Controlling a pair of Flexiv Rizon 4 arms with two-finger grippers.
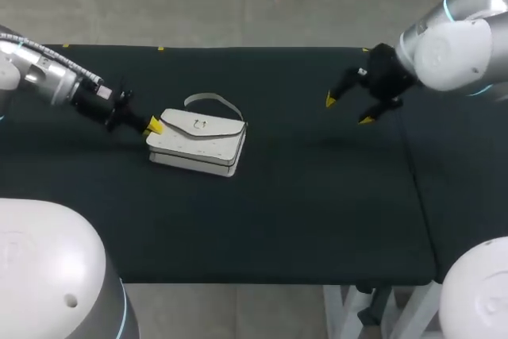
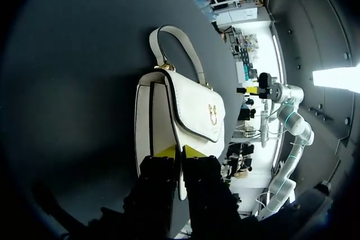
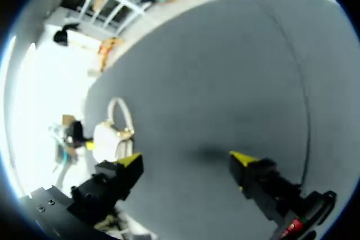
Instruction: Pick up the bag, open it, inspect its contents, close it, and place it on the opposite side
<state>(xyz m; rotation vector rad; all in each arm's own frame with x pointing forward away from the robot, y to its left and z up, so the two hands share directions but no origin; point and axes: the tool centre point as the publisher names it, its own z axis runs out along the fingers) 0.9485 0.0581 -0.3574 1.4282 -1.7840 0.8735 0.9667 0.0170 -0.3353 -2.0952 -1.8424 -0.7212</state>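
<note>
Two arms come in over a black counter (image 1: 302, 212), one from each side. A white bag (image 1: 198, 142) lies on the left half of the counter, resting on its back with the flap (image 2: 197, 108) facing up and closed. A small gold clasp (image 2: 213, 111) sits in the middle of the flap. The strap (image 1: 214, 102) curves in a loop flat on the counter past the bag's far end.

The left fingers (image 1: 152, 125) are at the bag's left end, low over the counter. In the left wrist view the two yellow tips stand close together at the near edge of the bag, with a thin white edge of the bag's front panel pinched between them; the left fingers (image 2: 170, 151) are clamped on the bag.

The right fingers (image 1: 330, 100) hang above the right part of the counter, well apart from the bag. They are spread wide with nothing between them. In the right wrist view the right fingers (image 3: 130, 161) frame bare black counter, and the bag (image 3: 109, 139) shows far ahead beside one tip.
</note>
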